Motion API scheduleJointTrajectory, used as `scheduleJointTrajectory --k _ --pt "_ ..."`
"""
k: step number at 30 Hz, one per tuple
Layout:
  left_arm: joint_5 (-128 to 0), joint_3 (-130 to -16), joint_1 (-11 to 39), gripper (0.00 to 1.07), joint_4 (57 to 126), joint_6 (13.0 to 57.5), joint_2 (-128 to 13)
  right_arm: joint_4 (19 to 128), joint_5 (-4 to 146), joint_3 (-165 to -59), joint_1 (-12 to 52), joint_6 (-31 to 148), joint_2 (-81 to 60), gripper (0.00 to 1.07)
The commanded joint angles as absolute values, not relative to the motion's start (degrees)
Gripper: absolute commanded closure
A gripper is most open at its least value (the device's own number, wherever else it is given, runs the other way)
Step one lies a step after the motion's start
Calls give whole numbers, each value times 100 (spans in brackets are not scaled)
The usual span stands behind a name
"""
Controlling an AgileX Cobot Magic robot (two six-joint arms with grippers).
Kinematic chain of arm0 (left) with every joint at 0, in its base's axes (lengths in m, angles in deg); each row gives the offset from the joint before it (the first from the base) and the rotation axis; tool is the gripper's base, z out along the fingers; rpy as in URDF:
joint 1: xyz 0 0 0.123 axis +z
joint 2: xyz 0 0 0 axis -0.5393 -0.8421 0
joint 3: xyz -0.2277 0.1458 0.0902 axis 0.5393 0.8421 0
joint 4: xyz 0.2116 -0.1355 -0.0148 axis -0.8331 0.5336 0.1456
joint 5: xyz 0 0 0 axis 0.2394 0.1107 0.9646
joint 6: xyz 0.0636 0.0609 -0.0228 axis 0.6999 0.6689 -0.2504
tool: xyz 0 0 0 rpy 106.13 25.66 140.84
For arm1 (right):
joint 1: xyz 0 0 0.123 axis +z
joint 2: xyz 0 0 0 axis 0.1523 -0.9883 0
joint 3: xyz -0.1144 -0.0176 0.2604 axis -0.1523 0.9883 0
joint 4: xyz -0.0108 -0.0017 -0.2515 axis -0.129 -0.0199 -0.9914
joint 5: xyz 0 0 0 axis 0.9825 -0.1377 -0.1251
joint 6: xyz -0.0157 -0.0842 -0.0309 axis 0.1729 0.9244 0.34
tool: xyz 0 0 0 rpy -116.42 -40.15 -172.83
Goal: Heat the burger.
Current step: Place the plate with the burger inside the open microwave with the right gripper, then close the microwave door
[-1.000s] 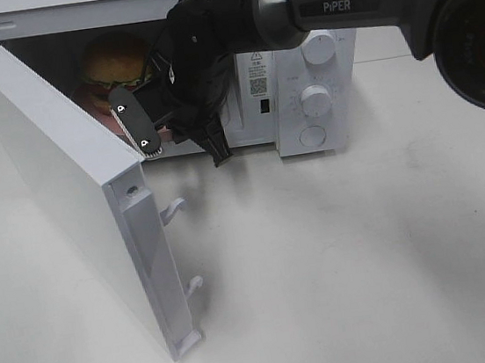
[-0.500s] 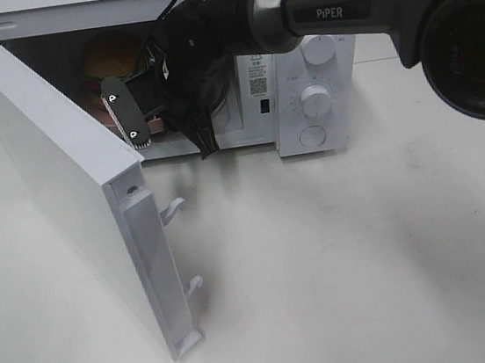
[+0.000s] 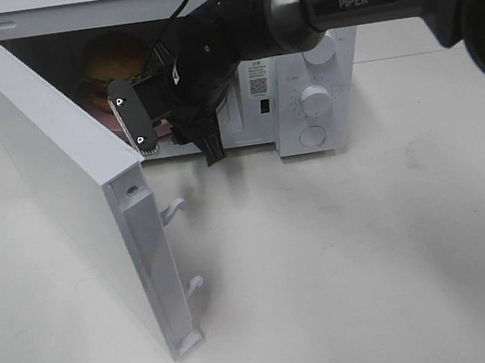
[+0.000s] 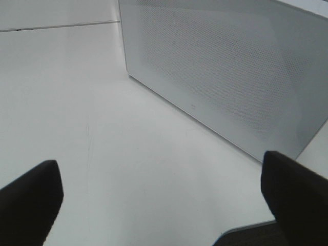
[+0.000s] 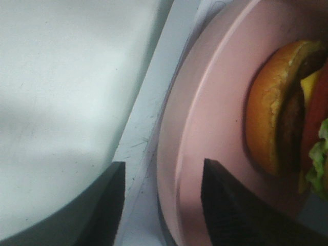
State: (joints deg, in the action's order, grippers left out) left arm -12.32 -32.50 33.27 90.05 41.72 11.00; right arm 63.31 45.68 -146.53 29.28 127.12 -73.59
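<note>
Exterior high view, nearest first: white table point(image 3: 368, 263), bare in the foreground. The microwave door point(image 3: 55, 169) stands swung open toward the camera on the left, with two latch hooks point(image 3: 172, 209) showing on its free edge.

Left hand point(image 4: 159, 159): seen in its own wrist view only. Fingers are spread wide with nothing between them. It hangs above the table, near the perforated grey outer face of the microwave point(image 4: 230, 77) door.

Right arm point(image 3: 353, 0): reaches in from the right, across the front of the microwave, to the open cavity mouth. Right hand point(image 5: 163, 164): jaws parted, not clamped. The rim of the pink plate point(image 5: 205, 128) lies in the gap between the fingers; one finger sits over the plate and the other stands off its edge over the cavity sill. Contact with the plate: cannot tell.

Burger point(image 3: 117, 60): inside the microwave cavity, on the pink plate, behind the right hand. Bun, patty, cheese, tomato and lettuce are visible in the right wrist view.

Farther right: control panel with two knobs point(image 3: 314, 97) and a round button point(image 3: 312, 136).
</note>
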Motion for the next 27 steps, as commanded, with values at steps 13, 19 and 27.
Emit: scheduleJointTrajectory --k 13,19,27 --pt "-1318 -3233 3298 9 9033 4161 1203 6331 5044 -12819 2923 12655 -5996 31" --pt "-1318 -3233 3298 9 9033 4161 1203 6331 5147 -12029 2923 12638 -5428 31" --pt "-1318 -3233 3298 9 9033 4161 1203 6308 5199 -11141 2923 12225 -4712 31"
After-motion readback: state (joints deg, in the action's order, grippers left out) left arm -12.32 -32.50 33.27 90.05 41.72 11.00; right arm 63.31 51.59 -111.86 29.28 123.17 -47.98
